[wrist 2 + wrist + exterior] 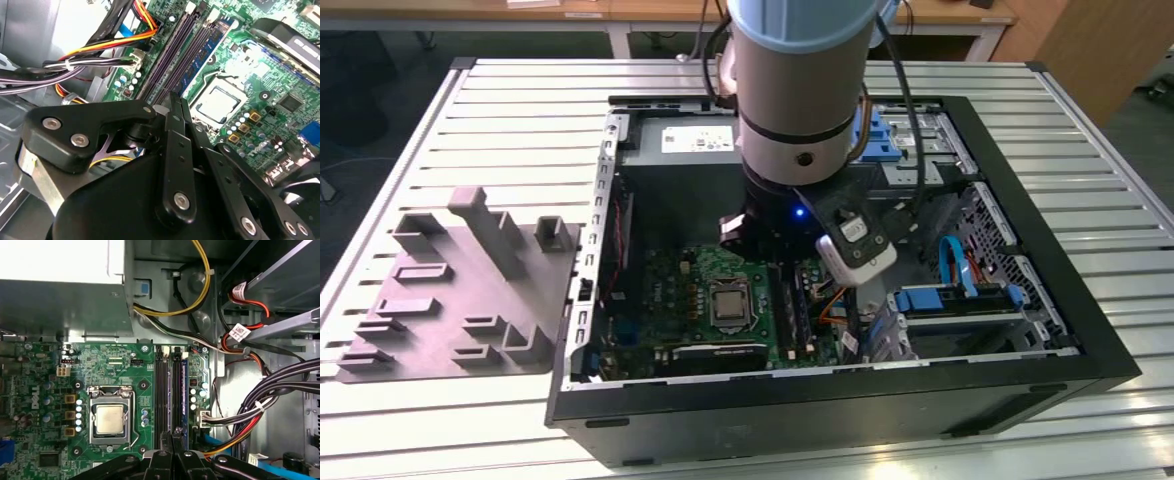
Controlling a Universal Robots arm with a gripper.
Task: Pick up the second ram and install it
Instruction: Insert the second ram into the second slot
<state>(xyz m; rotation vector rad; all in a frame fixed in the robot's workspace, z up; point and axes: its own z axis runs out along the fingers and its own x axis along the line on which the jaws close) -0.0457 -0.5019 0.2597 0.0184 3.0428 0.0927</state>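
1. Arm: it reached straight down into the open computer case. The case lay on its side on the slatted table, so the green board faced up at the tool.
2. Gripper: the fingers were pressed together with their tips meeting, and I saw nothing projecting from between them. It hung close over one end of the black slots, lined up along their length. I judged that this posture suited pressing on a stick's edge rather than carrying one.
3. Second ram: my best reading was the dark bluish strip standing on edge in the slot nearest the cable bundle, just beside the fingertips. In the second wrist view the second ram ran parallel to two bare slots. I could not tell whether it was fully seated.
4. Fixture plate: grey and moulded, it lay on the table at the exterior view's left, well apart from the case.
5. Processor socket: it sat beside the slots, away from the tool.
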